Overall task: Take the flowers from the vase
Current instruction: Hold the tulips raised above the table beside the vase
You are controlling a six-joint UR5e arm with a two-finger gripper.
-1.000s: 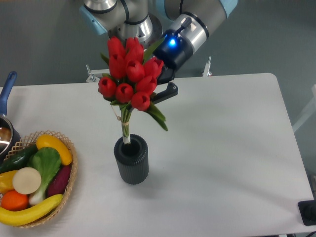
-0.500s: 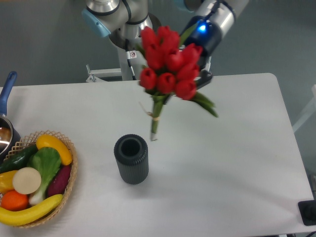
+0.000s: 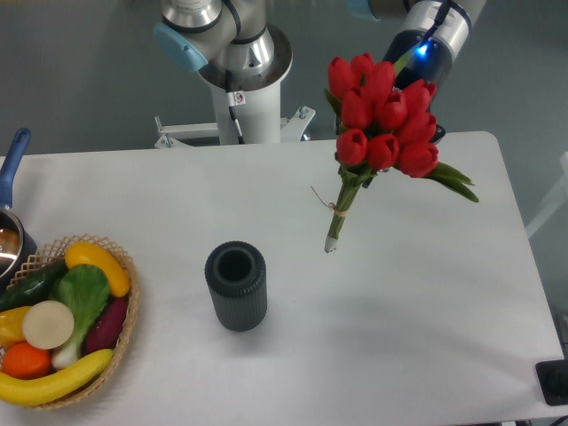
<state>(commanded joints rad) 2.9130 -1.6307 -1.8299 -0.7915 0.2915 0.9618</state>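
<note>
A wicker basket [image 3: 124,324] sits at the table's [image 3: 417,302] left front corner, holding a yellow banana [image 3: 53,380], an orange [image 3: 25,359], a white round piece [image 3: 48,324], a green leafy vegetable [image 3: 82,293], a purple aubergine [image 3: 108,325] and a yellow pepper [image 3: 99,264] (packed close, several overlapping). At the far left edge part of a dark pan [image 3: 9,244] with a blue handle shows. The arm's white pedestal [image 3: 253,106] rises behind the table's rear edge. The vase [image 3: 236,286] stands upright on the table, left of centre, its round mouth dark and holding nothing. The flowers [image 3: 383,115] hang in the air well to the right of the vase and above the tabletop, tilted so the tied stems point down and left, their tip clear of the surface. The gripper [image 3: 424,93] is behind the red buds, which hide its fingers, so I cannot tell how they stand.
</note>
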